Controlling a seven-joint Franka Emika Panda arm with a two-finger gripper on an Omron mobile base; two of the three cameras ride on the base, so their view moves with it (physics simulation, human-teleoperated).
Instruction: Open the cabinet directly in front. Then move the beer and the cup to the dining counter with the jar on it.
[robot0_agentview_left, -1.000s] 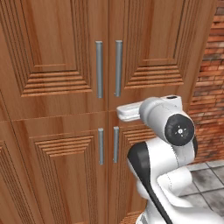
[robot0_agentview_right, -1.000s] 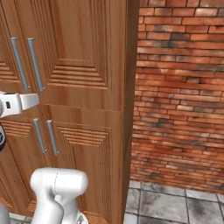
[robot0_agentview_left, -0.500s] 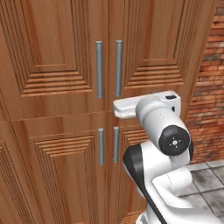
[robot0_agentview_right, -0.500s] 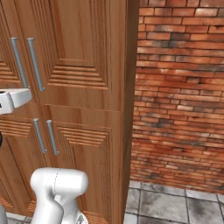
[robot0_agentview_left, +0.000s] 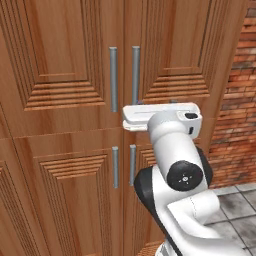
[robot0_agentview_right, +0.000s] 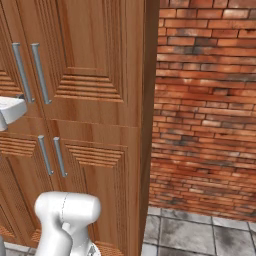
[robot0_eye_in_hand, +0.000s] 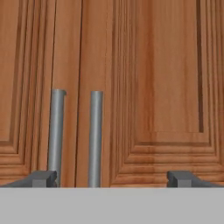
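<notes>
The white arm's two-finger gripper (robot0_eye_in_hand: 111, 178) stood with jaws spread wide, empty, close before the tall reddish-brown wooden cabinet (robot0_agentview_left: 60, 75), both doors shut. Its long grey bar handles (robot0_eye_in_hand: 95, 138) looked rigid, smooth; the right one seemed the place to grasp.

Glossy white rounded arm (robot0_agentview_left: 175, 145) segments, black joint bands, 1 dark round cap.

the arm's white hand (robot0_agentview_left: 160, 116) hides the upper right cabinet (robot0_agentview_left: 60, 100) handle's lower end and the pincer.
</notes>
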